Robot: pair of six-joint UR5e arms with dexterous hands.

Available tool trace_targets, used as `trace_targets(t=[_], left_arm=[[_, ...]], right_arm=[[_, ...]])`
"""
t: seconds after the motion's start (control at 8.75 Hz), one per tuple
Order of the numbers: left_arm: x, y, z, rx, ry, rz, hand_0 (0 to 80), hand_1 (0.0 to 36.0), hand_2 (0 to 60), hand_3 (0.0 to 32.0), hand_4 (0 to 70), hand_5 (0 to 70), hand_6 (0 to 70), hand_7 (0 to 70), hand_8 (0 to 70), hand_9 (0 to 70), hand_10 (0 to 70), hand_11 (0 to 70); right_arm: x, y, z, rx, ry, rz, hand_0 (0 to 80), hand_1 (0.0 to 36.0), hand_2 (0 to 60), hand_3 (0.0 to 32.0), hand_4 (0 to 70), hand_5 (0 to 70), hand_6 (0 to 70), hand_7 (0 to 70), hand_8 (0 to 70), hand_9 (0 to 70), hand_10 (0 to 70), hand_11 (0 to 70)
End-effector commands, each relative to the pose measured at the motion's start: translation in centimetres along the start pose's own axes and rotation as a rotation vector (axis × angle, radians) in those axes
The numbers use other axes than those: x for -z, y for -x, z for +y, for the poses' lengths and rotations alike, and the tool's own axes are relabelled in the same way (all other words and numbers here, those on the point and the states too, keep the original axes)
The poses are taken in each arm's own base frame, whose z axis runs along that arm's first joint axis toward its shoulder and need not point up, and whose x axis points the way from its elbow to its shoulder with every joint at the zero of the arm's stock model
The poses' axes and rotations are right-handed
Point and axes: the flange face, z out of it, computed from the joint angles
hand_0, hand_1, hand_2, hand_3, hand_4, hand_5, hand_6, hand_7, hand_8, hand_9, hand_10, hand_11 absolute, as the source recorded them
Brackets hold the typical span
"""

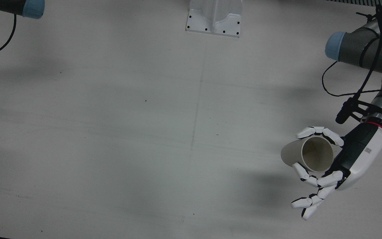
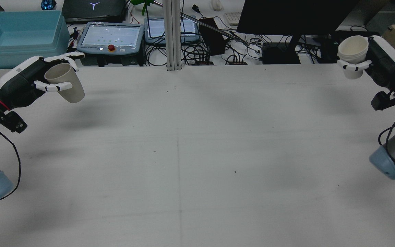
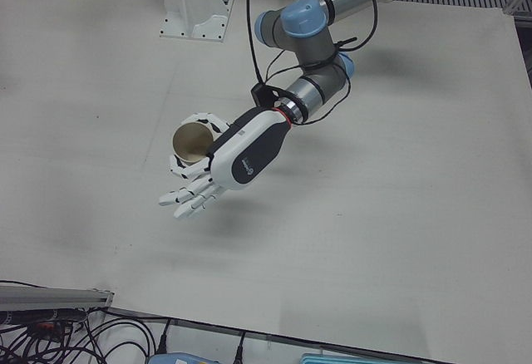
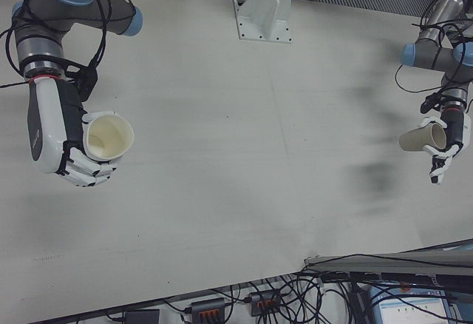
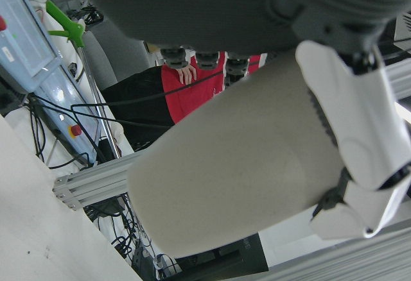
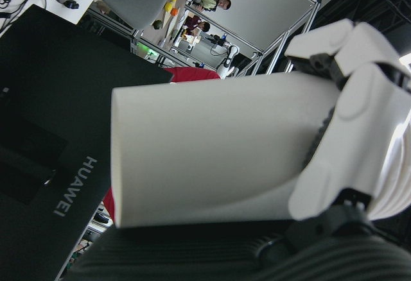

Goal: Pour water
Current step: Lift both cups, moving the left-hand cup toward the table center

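Above the tabletop (image 2: 197, 154): two cups held aloft, well apart, at opposite edges.

The left hand (image 2: 26, 84) is clamped on a beige cup (image 2: 65, 84), which is tilted with its mouth leaning back toward the arm. The right hand (image 2: 372, 61) is closed around a white cup (image 2: 352, 55), held near upright. Risk, in my judgement: the tilted cup could spill early if it holds water, and bringing the cups together across this gap invites misalignment, with the pour missing the rim.

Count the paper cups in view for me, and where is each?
2. A beige cup is held in the left hand; a white cup is in the right hand. None visible on the table.
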Motion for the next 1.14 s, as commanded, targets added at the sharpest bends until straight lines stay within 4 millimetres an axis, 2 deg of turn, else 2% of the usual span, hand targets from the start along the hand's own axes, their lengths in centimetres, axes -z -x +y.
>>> trace_targets(t=[0.0, 0.11, 0.23, 0.34, 0.46, 0.57, 0.69, 0.8, 1.03], left_arm=[[-1.2, 0.4, 9.5, -0.269, 0.120, -0.002, 41.1, 36.0, 60.0, 0.0, 27.9, 70.0, 5.1, 16.5, 1.3, 4.0, 2.0, 4.6], [-1.3, 4.5, 11.0, -0.269, 0.146, -0.048, 41.0, 36.0, 60.0, 0.0, 28.1, 70.0, 5.3, 16.7, 1.4, 4.2, 2.2, 4.9], [-1.9, 8.4, 13.3, -0.272, 0.174, -0.085, 41.4, 36.0, 60.0, 0.0, 28.3, 70.0, 5.5, 16.9, 1.4, 4.0, 2.1, 4.8], [-3.0, 11.0, 14.2, -0.312, 0.166, -0.094, 41.5, 36.0, 60.0, 0.0, 27.9, 70.0, 5.4, 16.5, 1.3, 3.9, 2.0, 4.6], [-3.0, 14.5, 15.4, -0.301, 0.161, -0.120, 42.4, 36.0, 60.0, 0.0, 27.6, 70.0, 5.4, 16.2, 1.2, 3.6, 1.7, 4.4], [-2.8, 16.5, 16.5, -0.285, 0.141, -0.107, 42.4, 36.0, 60.0, 0.0, 27.8, 70.0, 5.7, 16.5, 1.4, 3.7, 1.6, 4.2], [-4.1, 17.1, 18.4, -0.273, 0.144, -0.094, 41.9, 36.0, 60.0, 0.0, 28.1, 70.0, 5.8, 16.6, 1.3, 3.6, 1.4, 3.8], [-4.4, 17.0, 18.6, -0.271, 0.145, -0.091, 42.1, 36.0, 60.0, 0.0, 28.1, 70.0, 5.8, 16.5, 1.3, 3.6, 1.2, 3.6], [-5.2, 16.2, 19.9, -0.269, 0.149, -0.083, 42.1, 36.0, 60.0, 0.0, 29.1, 70.0, 6.3, 17.1, 1.3, 3.6, 0.9, 3.1]], right_arm=[[-3.5, 4.7, 6.7, -0.015, 0.055, -0.056, 54.4, 36.0, 60.0, 0.0, 66.1, 70.0, 58.8, 70.0, 53.0, 70.0, 46.8, 66.9], [-5.5, 5.6, 10.0, -0.018, 0.089, -0.052, 55.5, 36.0, 60.0, 0.0, 70.0, 70.0, 60.1, 70.0, 53.1, 70.0, 46.7, 66.9], [-8.0, 6.8, 14.3, 0.019, 0.149, -0.015, 56.8, 36.0, 60.0, 0.0, 70.0, 70.0, 61.8, 70.0, 53.7, 70.0, 45.9, 65.6], [-10.2, 8.2, 18.9, 0.092, 0.202, -0.003, 57.3, 36.0, 60.0, 0.0, 70.0, 70.0, 61.8, 70.0, 53.3, 70.0, 45.0, 64.5], [-11.6, 9.3, 22.5, 0.170, 0.245, -0.024, 57.9, 36.0, 60.0, 0.0, 70.0, 70.0, 62.4, 70.0, 53.4, 70.0, 44.8, 64.2], [-12.1, 7.6, 26.1, 0.220, 0.290, 0.001, 59.2, 36.0, 60.0, 0.0, 70.0, 70.0, 62.8, 70.0, 52.6, 70.0, 43.8, 62.8], [-11.9, 6.5, 29.4, 0.280, 0.318, 0.022, 59.9, 36.0, 60.0, 0.0, 70.0, 70.0, 61.3, 70.0, 50.5, 70.0, 42.8, 61.5], [-11.1, 4.8, 31.4, 0.348, 0.340, 0.053, 60.3, 36.0, 60.0, 0.0, 70.0, 70.0, 60.1, 70.0, 49.1, 68.7, 41.8, 60.0], [-8.8, -3.4, 35.7, 0.475, 0.413, 0.144, 62.5, 36.0, 60.0, 0.0, 70.0, 70.0, 59.4, 70.0, 46.1, 64.2, 38.4, 55.4]])
